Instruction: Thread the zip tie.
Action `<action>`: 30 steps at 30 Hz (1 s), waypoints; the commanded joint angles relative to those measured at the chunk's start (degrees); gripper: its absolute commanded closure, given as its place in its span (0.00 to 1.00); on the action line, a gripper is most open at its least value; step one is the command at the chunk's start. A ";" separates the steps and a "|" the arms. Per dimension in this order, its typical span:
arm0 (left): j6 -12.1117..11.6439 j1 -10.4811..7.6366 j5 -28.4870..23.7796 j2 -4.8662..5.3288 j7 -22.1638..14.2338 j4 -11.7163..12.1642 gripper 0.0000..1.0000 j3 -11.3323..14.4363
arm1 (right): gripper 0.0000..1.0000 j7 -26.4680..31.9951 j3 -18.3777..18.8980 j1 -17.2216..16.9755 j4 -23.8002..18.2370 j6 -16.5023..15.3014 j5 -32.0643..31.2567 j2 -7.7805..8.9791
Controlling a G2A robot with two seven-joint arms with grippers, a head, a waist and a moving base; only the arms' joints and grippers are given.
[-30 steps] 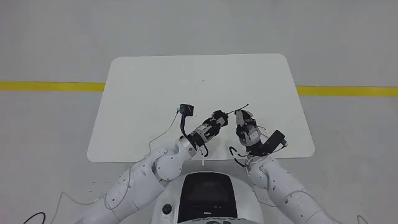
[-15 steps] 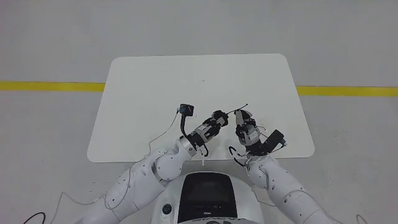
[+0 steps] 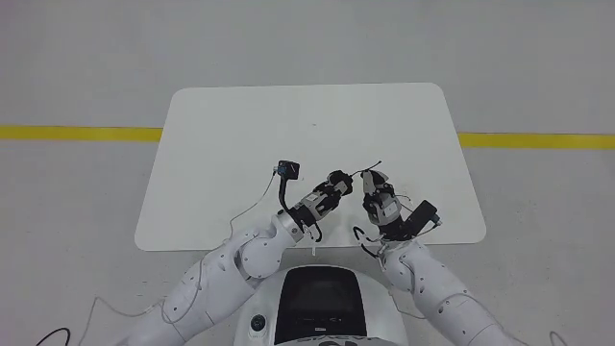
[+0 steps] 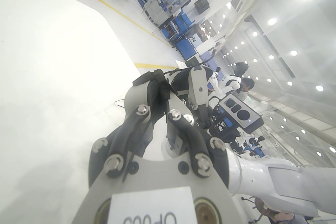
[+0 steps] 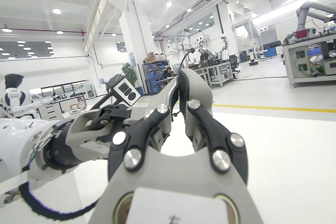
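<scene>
Currently the left gripper point(image 4: 157, 83) is hovering over the near part of the white table point(image 3: 221, 154), its fingers pressing together on a dark strip that I am taking to be one end of the zip tie point(image 5: 192, 50). Just to its right, the right gripper point(image 5: 179, 82) is pinching the thin black strap with fingers closed tight, the small square end arcing up beyond the tips. Both are holding the tie in the air, close together but apart. Threading, as I am judging it, is calling for lining the free tip squarely with the slot, bringing the grippers together slowly, and gripping near the ends so the strap is not bowing away.
</scene>
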 commanded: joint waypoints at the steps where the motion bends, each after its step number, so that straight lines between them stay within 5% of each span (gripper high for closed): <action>1: 0.00 0.00 0.00 0.00 0.00 0.00 1.00 0.00 | 1.00 -0.15 -0.06 -0.01 -0.04 0.00 0.06 -0.01; 30: 0.00 0.00 0.00 0.00 0.00 0.00 1.00 0.00 | 1.00 -0.93 -4.07 0.78 -1.19 0.00 1.32 1.93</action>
